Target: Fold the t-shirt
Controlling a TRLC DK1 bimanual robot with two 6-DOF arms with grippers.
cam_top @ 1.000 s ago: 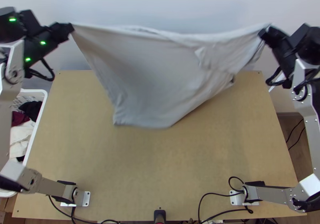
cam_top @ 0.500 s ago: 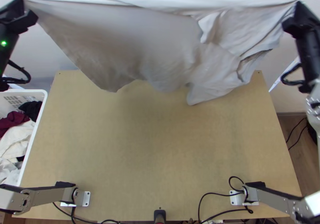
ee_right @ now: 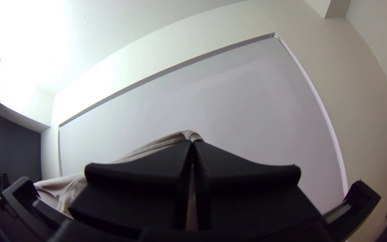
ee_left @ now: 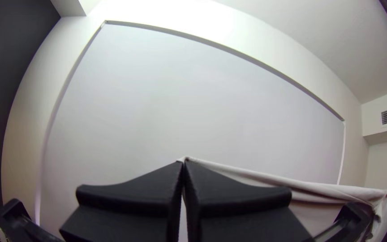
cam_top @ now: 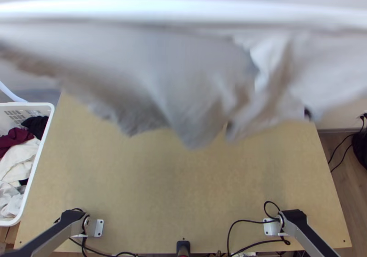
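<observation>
left gripper (ee_left: 183,163): fingers closed together, pinching the t-shirt (cam_top: 160,64) at their tips.
right gripper (ee_right: 192,142): closed likewise, the cloth caught at its tips.
t-shirt: stretched between both grippers, hanging up off the counter (cam_top: 183,188) in blurred, probably loose folds.

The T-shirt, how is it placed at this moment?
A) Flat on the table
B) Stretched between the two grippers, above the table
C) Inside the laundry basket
B: the left gripper and right gripper each pinch its edge, and the T-shirt hangs down.
</observation>
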